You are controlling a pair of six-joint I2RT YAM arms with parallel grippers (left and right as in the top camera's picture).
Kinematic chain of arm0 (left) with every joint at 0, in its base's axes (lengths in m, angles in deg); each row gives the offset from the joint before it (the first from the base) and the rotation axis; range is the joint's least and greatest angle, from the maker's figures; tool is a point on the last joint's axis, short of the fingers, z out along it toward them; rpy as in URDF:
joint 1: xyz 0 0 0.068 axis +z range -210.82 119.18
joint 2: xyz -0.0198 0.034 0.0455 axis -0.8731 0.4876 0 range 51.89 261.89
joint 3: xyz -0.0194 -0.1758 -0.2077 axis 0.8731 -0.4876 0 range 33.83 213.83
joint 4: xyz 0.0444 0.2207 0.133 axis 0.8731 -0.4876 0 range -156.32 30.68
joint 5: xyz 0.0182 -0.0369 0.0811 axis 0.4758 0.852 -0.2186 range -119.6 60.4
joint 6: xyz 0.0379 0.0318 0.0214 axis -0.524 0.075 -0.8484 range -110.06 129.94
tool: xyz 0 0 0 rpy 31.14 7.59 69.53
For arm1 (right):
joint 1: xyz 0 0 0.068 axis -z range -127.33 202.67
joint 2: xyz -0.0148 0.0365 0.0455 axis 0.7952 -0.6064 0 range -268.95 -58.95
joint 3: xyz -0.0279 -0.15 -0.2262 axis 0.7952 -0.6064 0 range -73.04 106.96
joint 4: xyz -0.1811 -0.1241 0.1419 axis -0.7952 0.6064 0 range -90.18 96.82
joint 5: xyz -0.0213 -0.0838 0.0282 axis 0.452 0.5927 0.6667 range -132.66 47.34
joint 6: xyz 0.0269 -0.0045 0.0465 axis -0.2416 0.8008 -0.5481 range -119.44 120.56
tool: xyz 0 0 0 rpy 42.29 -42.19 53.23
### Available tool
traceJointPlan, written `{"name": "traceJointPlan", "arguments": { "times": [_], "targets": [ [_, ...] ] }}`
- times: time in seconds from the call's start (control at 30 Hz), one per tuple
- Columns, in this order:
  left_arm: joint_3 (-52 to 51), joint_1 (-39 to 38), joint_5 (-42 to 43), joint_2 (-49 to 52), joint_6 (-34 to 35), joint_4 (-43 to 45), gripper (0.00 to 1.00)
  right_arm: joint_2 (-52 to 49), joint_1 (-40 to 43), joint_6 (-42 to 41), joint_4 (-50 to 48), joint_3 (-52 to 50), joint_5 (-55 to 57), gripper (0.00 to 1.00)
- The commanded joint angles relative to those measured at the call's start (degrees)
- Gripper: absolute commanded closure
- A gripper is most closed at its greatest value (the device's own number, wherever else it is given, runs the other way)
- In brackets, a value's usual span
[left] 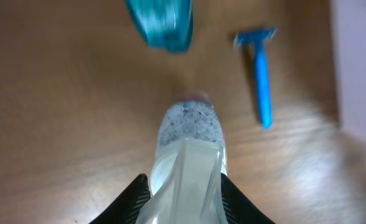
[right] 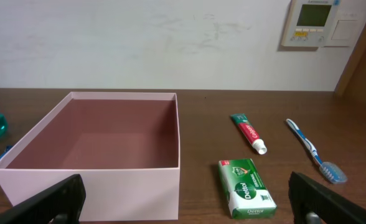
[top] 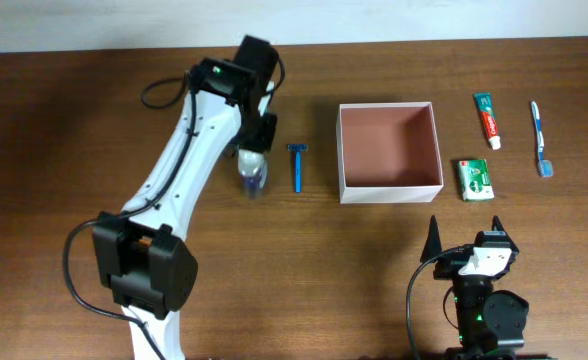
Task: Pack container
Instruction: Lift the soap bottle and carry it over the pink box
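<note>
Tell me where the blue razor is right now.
In the overhead view the blue razor lies on the table left of centre, between the clear bottle and the container, touching neither.

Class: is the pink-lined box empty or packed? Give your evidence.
Empty. The container shows only bare floor; toothpaste, soap and toothbrush lie outside it.

Brown table (top: 74,120) bears container (top: 391,193), bottle (top: 253,177), razor (top: 297,166), toothpaste (top: 487,119), toothbrush (top: 540,138), soap (top: 475,179).

"Dettol" in white on the green soap box (right: 246,196) at near right, red-band lettering on the toothpaste tube (right: 248,132) too small to read, far wall panel (right: 314,23) display illegible
</note>
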Motion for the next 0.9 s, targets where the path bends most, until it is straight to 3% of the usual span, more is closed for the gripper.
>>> {"name": "traceJointPlan", "arguments": {
  "times": [0.0,0.47,0.87],
  "targets": [
    [6.45,0.13,0.17,-0.5,0.11,0.11,0.84,0.39,-0.46,-0.04,0.33,-0.26,1.14,0.01],
    [28.35,-2.25,9.64,-0.5,3.13,3.72,0.84,0.37,-0.46,-0.04,0.33,-0.26,1.14,0.01],
    [29.66,-15.21,11.15,1.38,3.72,16.28,0.84,0.37,-0.46,-0.04,0.33,-0.26,1.14,0.01]
  ]
}}
